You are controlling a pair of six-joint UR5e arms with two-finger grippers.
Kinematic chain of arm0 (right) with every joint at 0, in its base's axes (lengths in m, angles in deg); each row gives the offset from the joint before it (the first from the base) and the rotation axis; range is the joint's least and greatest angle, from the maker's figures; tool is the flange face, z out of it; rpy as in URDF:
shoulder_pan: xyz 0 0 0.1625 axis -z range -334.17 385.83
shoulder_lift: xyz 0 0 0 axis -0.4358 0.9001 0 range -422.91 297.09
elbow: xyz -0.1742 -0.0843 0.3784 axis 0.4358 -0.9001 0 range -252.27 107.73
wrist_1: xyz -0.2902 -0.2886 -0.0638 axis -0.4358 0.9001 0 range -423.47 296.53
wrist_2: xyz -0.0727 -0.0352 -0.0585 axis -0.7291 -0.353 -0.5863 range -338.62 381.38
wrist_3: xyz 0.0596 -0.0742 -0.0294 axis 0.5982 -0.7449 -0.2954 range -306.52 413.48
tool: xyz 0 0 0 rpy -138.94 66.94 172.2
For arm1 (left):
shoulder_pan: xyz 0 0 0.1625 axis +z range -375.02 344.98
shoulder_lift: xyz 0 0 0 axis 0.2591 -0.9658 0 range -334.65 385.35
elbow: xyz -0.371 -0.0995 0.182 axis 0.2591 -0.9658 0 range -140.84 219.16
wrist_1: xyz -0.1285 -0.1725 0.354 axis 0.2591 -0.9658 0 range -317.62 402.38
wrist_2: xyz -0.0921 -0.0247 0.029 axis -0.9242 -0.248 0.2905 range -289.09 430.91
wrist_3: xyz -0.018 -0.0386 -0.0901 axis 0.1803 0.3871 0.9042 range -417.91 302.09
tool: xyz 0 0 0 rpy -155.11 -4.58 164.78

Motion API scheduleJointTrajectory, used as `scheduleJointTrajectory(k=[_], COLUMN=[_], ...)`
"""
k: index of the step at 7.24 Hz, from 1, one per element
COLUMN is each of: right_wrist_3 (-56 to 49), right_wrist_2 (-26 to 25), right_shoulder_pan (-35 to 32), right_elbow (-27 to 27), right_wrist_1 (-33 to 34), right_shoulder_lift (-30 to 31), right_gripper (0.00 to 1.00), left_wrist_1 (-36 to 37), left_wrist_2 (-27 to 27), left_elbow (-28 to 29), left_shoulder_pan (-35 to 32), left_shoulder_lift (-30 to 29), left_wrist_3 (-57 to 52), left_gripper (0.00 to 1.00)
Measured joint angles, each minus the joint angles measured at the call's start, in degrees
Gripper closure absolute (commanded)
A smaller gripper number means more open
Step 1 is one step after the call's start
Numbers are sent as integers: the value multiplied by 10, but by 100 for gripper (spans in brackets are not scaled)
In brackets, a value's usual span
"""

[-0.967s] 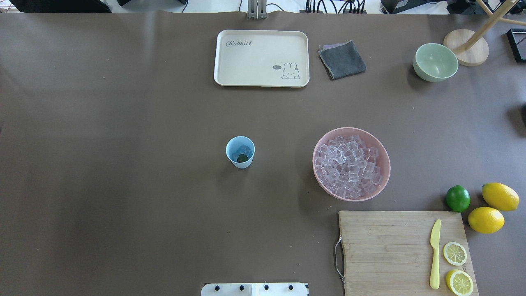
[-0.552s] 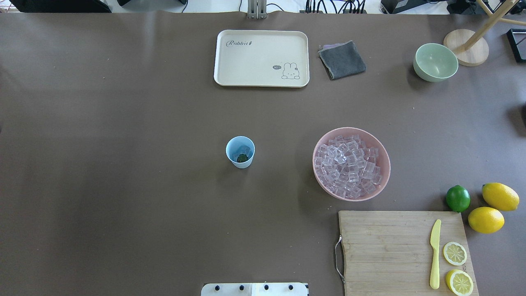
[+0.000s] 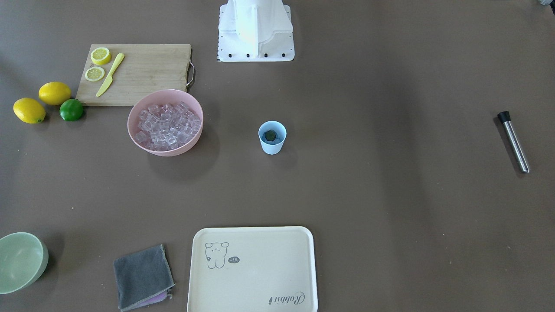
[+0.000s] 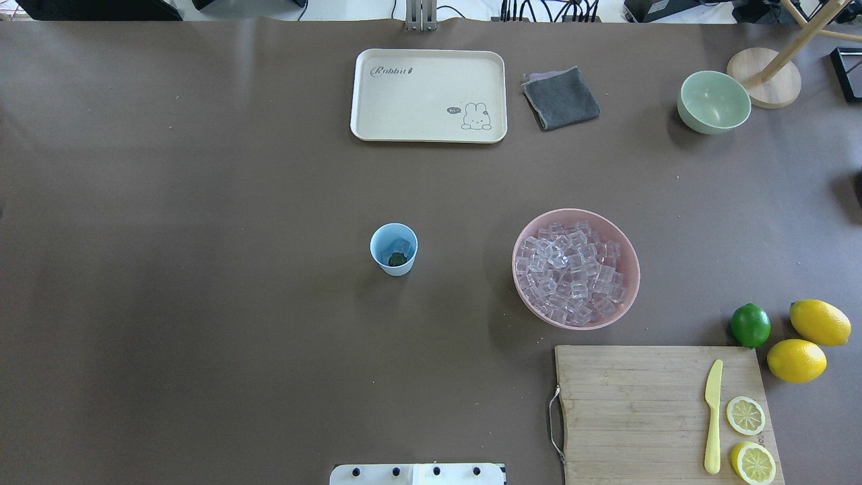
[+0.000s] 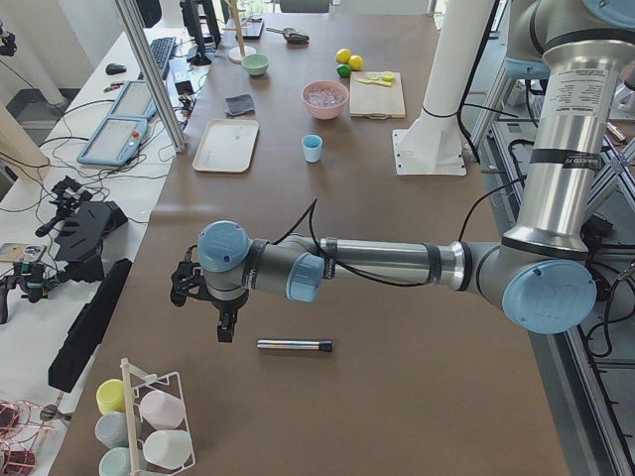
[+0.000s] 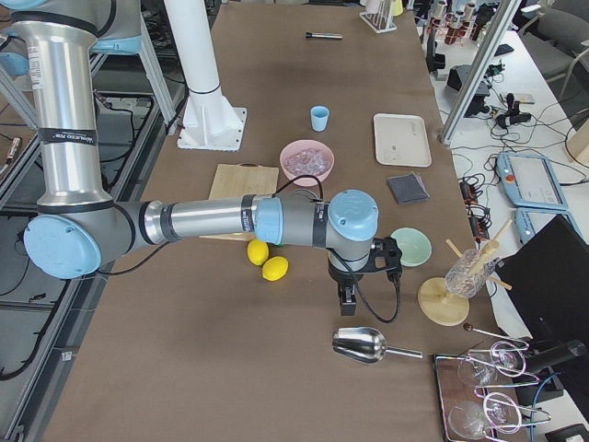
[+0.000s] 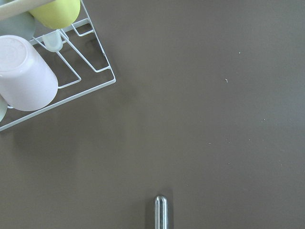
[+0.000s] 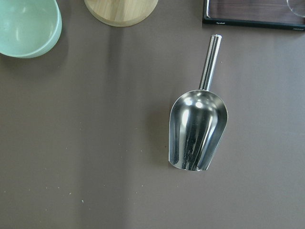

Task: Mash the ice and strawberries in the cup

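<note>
Left pincer (image 5: 225,335): hangs pointing down over the brown counter (image 4: 202,303), far out at the robot's left end. We see it only from the side, so we cannot tell whether its jaws are wide or narrow, and nothing shows between them. Just beside it lies a slim steel rod with a black cap (image 5: 295,345), flat on the counter. The left wrist view catches only the rod's rounded steel end at its lower edge. Further out in that view, a pale lilac plastic cup (image 7: 24,71) lies in a white wire rack (image 7: 113,80).

Right pincer (image 6: 347,304): also points down, at the opposite end of the counter. Again we have the side view only, so we cannot tell how its jaws stand. Below it lies a shiny steel scoop (image 8: 198,131), mouth down in the wrist view. A pale green bowl (image 8: 24,24) sits near.

Mid-counter, well apart from both pincers, the small light blue plastic cup (image 4: 393,249) stands upright. Inside it we make out clear ice cubes (image 4: 402,243) and the strawberry (image 4: 398,259), which shows mostly a dark green top. To the cup's right stands a pink bowl (image 4: 631,259), heaped with more such cubes.
</note>
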Motion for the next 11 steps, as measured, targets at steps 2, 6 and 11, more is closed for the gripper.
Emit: scheduleJointTrajectory(k=[2,6,11], right_wrist_3=[0,10,16], right_wrist_2=[-1,-1,-2], right_shoulder_pan=[2,16,36], right_elbow=[-9,-32,-40], right_wrist_1=[-1,-4,-6], right_shoulder_lift=[-5,-21,-22], right_gripper=[0,0,0], left_wrist_1=[0,0,0], left_wrist_2=[0,0,-1], left_elbow=[1,2,1], left_shoulder_pan=[0,0,0], left_shoulder_lift=[0,0,0], left_wrist_3=[0,0,0], left_gripper=[1,1,1])
